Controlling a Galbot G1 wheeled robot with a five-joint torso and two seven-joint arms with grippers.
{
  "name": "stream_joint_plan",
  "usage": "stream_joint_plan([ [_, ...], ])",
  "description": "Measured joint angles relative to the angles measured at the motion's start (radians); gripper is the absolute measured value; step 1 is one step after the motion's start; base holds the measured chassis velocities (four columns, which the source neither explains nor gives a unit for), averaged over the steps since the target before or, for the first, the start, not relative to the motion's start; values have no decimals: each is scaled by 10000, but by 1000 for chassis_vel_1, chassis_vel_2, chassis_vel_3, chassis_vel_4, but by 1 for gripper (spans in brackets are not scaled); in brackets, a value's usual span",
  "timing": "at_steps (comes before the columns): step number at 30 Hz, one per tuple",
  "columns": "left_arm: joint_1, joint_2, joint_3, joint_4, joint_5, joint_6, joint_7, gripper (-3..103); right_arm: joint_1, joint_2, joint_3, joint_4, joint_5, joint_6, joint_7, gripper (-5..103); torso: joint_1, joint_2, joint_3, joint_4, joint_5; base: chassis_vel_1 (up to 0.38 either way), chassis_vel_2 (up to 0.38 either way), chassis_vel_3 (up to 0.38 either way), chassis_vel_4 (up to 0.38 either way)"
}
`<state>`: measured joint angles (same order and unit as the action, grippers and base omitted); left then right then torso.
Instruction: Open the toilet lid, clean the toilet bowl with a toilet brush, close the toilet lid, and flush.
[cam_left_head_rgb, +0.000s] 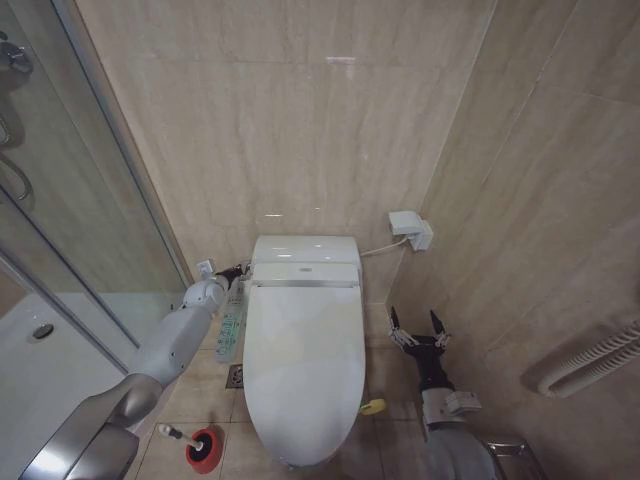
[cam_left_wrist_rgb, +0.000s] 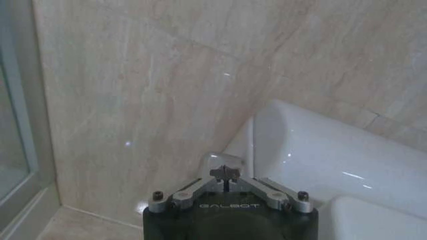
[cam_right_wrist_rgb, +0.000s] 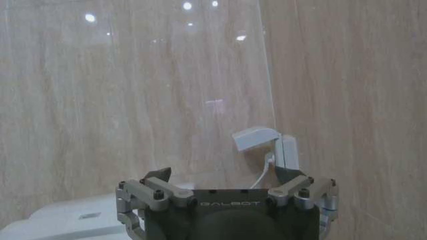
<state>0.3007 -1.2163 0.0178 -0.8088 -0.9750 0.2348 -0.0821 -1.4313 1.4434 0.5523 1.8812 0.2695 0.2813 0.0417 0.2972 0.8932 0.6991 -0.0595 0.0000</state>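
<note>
In the head view the lid (cam_left_head_rgb: 303, 375) lies flat and closed over the toilet, and the brush (cam_left_head_rgb: 172, 433) stands in its red holder (cam_left_head_rgb: 205, 448) on the floor, well in front of the left gripper (cam_left_head_rgb: 238, 272). So I judge that the flush is the step in hand. That gripper is at the left rear corner of the tank (cam_left_head_rgb: 305, 260), with a bottle (cam_left_head_rgb: 231, 330) just in front of it. The right gripper (cam_left_head_rgb: 419, 328) waits with jaws spread wide, beside the lid and apart from it; a yellow loop (cam_left_head_rgb: 373, 407) lies to the left of it.

In the left wrist view the left gripper's (cam_left_wrist_rgb: 228, 175) jaws are pressed together, just at a silver flush part (cam_left_wrist_rgb: 217, 161) on the tank (cam_left_wrist_rgb: 333, 155) side. The next move probably needs a short, straight push; the wall is close.

In the right wrist view the right gripper (cam_right_wrist_rgb: 227, 175) is open, a wall box (cam_right_wrist_rgb: 267, 142) ahead of it.
</note>
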Motion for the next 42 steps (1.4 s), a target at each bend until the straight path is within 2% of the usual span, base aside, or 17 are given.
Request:
stream_joint_plan([
  [8,30,92,-89,201,76,-30,62,0,0,0,0,0,0,0,0,100,0,0,0,1,-2,0,0,0,0],
  [19,-46,231,-144,527,168,-18,915,0,0,0,0,0,0,0,0,100,0,0,0,0,-1,0,0,0,0],
  [22,-68,228,-181,652,184,1,977,0,0,0,0,0,0,0,0,100,0,0,0,0,-1,0,0,0,0],
  [34,-54,103,-478,1085,575,145,1729,0,0,0,0,0,0,0,0,100,0,0,0,0,-1,0,0,0,0],
  [42,-375,-23,-621,1807,947,111,2203,0,0,0,0,0,0,0,0,100,0,0,0,1,0,0,0,0,0],
])
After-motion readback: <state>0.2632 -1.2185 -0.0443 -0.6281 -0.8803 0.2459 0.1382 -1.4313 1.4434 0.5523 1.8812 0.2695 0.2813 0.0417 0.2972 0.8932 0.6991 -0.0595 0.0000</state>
